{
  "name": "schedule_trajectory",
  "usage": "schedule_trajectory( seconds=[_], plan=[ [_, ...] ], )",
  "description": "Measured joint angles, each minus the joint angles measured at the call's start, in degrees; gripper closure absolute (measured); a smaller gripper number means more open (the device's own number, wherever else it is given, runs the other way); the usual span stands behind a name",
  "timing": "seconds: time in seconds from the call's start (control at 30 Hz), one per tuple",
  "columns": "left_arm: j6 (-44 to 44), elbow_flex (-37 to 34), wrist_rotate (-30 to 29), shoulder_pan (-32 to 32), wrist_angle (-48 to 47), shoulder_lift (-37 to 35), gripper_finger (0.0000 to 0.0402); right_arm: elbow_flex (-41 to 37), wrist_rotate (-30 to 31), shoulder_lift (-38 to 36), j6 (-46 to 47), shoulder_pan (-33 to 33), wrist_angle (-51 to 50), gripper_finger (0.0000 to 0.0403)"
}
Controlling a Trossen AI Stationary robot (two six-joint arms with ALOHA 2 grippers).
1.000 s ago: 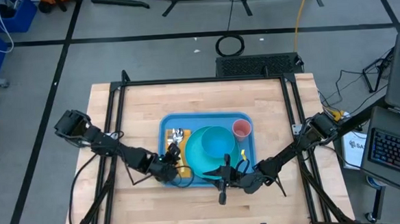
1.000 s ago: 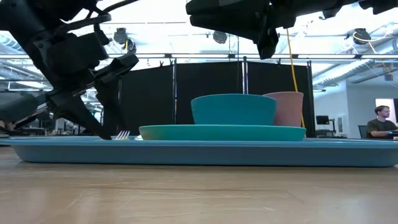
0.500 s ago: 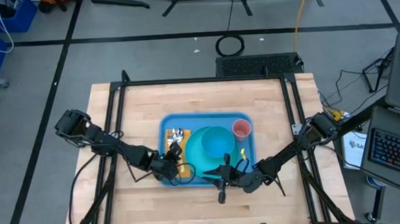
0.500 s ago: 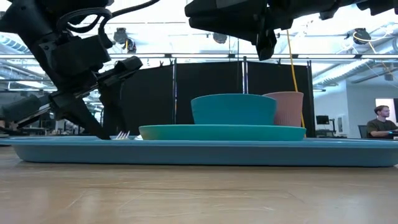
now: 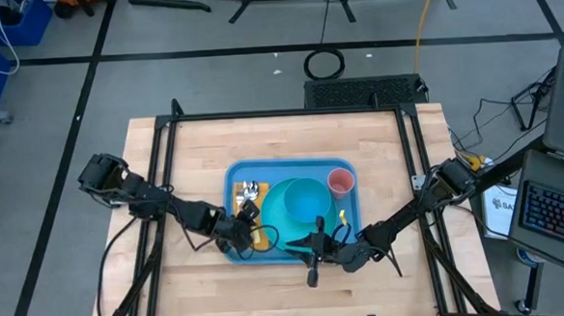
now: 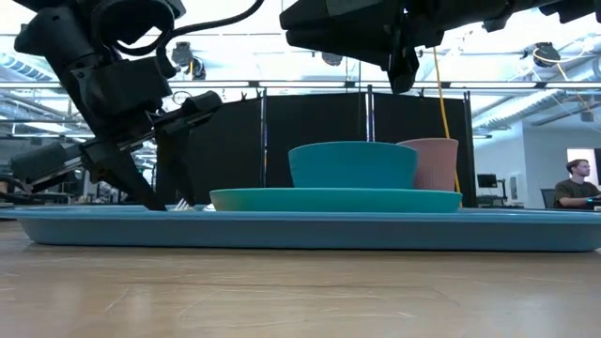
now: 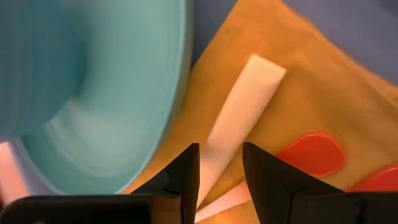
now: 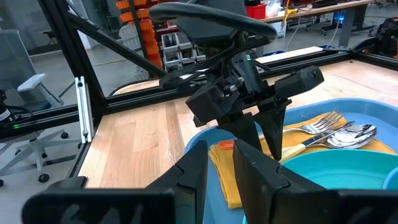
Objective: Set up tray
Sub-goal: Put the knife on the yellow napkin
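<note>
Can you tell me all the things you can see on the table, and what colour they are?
tray: one, light blue, middle of the wooden table.
plate: one, teal, on the tray.
bowl: one, teal, on the plate.
cup: one, pink, tray's far right corner.
napkin: one, yellow-orange, on the tray beside the plate.
fork and spoon: one each, silver heads with red handle ends, on the napkin.
person: one, seated far off in the room.
left gripper: dark, open, fingers either side of a pale handle.
right gripper: dark, open, empty, over the tray's near edge.

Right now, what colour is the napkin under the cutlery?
Yellow-orange; the napkin shows best in the left wrist view, lying beside the teal plate.
</note>
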Motion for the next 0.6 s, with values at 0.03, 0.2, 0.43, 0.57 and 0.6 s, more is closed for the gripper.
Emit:
schedule_trajectory(
  seconds=[0.03, 0.2, 0.43, 0.57, 0.6],
  plan=[
    [0.2, 0.0, 0.9, 0.2, 0.0, 0.0, 0.0275, 0.0, 0.0, 0.0, 0.0, 0.0, 0.0, 0.0332],
    [2.3, 0.0, 2.0, 1.0, 0.8, 0.0, 0.0275, 0.0, 0.0, 0.0, 0.0, 0.0, 0.0, 0.0332],
    [3.7, 0.2, 6.3, 3.2, 2.4, 2.9, 0.0275, 0.0, 0.0, 0.0, 0.0, 0.0, -0.1, 0.0332],
    [7.0, 0.4, 5.9, 3.0, 4.3, 6.3, 0.0275, -0.5, 0.1, 0.0, 0.0, 0.0, 0.2, 0.0332],
    [7.5, 0.5, 5.7, 2.9, 4.7, 6.9, 0.0275, -0.8, 0.1, 0.0, 0.0, 0.0, 0.3, 0.0332]
  ],
)
